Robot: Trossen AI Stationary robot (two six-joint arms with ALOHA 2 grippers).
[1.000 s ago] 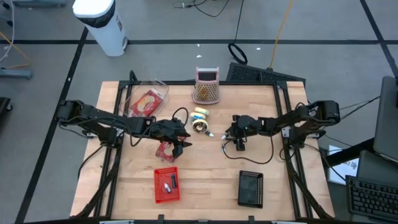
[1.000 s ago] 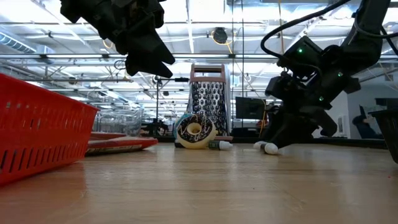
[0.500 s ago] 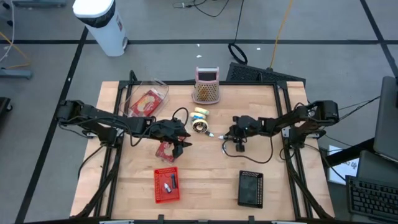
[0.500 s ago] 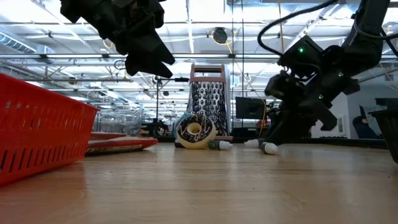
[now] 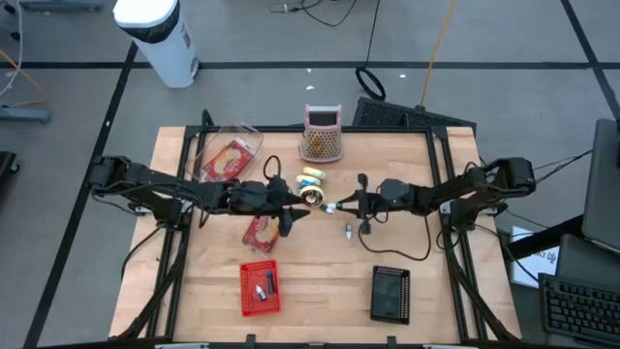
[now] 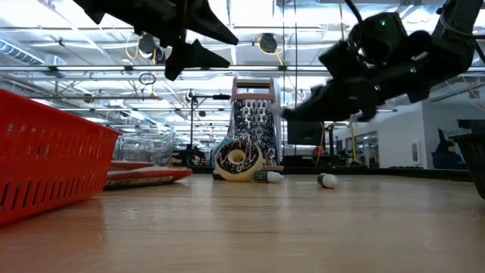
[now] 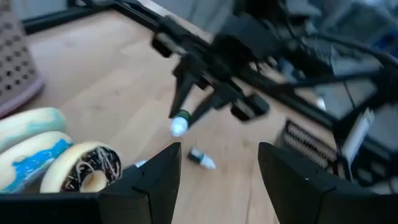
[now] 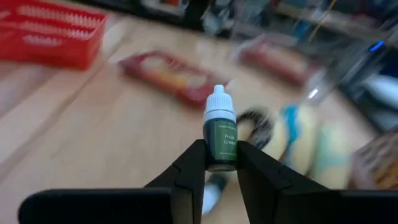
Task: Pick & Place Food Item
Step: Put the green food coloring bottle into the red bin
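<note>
My right gripper hangs above the table's middle, shut on a small green bottle with a white cap. Facing it from the left, my left gripper stands open in the air with nothing between its fingers. Between the two, a chocolate donut and two more donuts lie on the table. A second small bottle lies on its side on the wood below my right gripper. A red food packet lies flat under my left arm. My right gripper pinches the green bottle's lower body between its two fingers. The fingers come about level from the table's right side and lie along the bottle. Its white cap points away from the gripper, toward the donuts. The bottle is lifted clear of the table.
A pink-topped grater stands at the far edge. A clear box with a red packet sits far left. A red basket and a black tray lie near the front edge, with bare wood between them.
My right gripper has shut on the green bottle, risen and tipped up from pointing down to nearly level, moving toward the donuts. The bottle has come off the table. My left gripper has tipped up toward level, staying open.
</note>
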